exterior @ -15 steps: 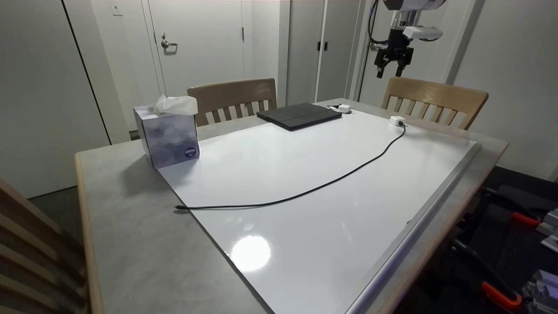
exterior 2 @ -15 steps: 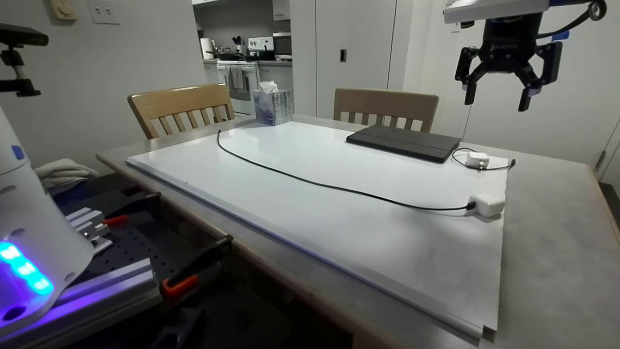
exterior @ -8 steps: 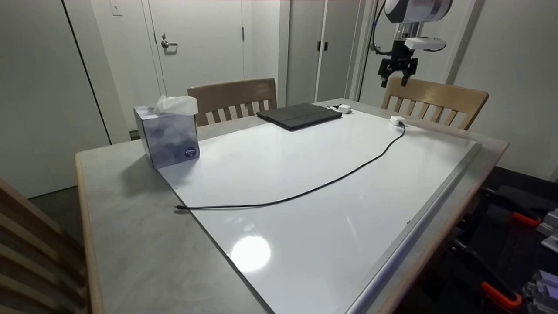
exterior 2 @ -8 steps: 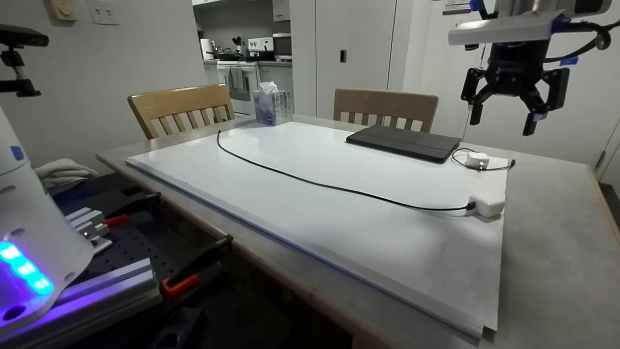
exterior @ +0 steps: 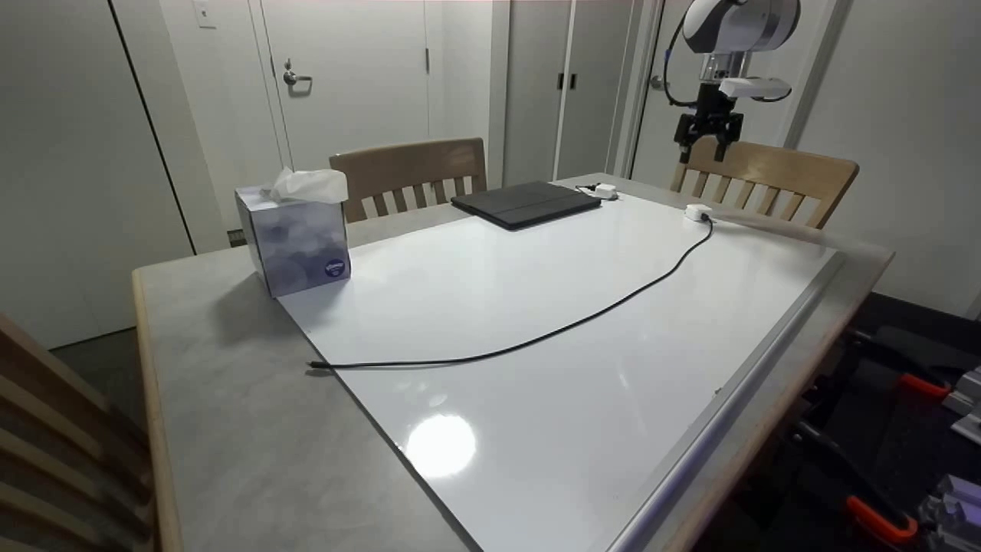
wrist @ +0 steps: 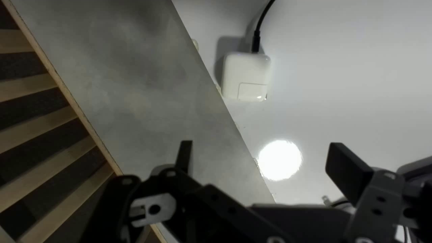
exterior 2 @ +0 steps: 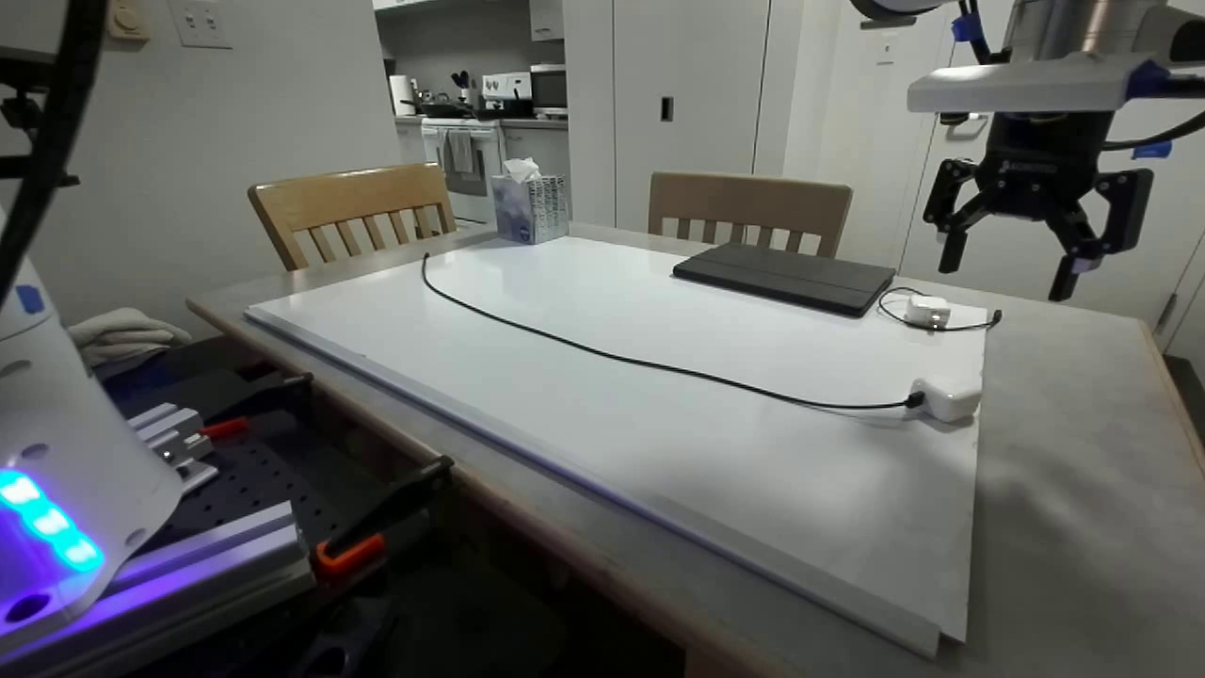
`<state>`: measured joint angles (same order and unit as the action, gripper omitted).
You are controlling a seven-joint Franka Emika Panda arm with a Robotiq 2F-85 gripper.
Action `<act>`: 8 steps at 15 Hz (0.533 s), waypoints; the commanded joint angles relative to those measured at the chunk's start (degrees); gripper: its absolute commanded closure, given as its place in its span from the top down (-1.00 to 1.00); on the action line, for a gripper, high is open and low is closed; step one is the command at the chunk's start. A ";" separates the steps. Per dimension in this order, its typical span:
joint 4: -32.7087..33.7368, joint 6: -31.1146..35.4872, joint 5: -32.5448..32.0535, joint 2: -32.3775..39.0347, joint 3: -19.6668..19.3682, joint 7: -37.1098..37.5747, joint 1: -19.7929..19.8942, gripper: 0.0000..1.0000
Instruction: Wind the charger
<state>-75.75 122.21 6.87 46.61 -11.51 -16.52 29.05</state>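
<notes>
Reaching seems in hand: the pincer point(exterior 2: 1007, 280) is held spread, empty, higher than the charger point(wrist: 246, 77); lowering is needed next.

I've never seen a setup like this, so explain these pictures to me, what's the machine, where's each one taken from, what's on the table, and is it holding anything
The machine is a robot arm; its gripper, a sort of pincer, stands open above the table and holds nothing. Two pictures look on from outside the robot; the third is taken from its wrist, looking down past the gripper. On the table lies a white board. A black cable stretches across it, uncoiled, one end plugged into a white charger block. Also there are another white block, a flat dark case and a tissue box.
</notes>
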 commanded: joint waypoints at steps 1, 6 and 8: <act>6.13 -4.42 -1.55 4.80 0.91 -0.70 1.29 1.00; 8.66 -8.99 -1.84 8.62 0.87 -1.13 1.96 1.00; 8.65 -9.30 -1.75 9.26 0.81 -1.14 2.44 1.00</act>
<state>-70.05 115.95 6.18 53.87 -11.45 -17.06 29.84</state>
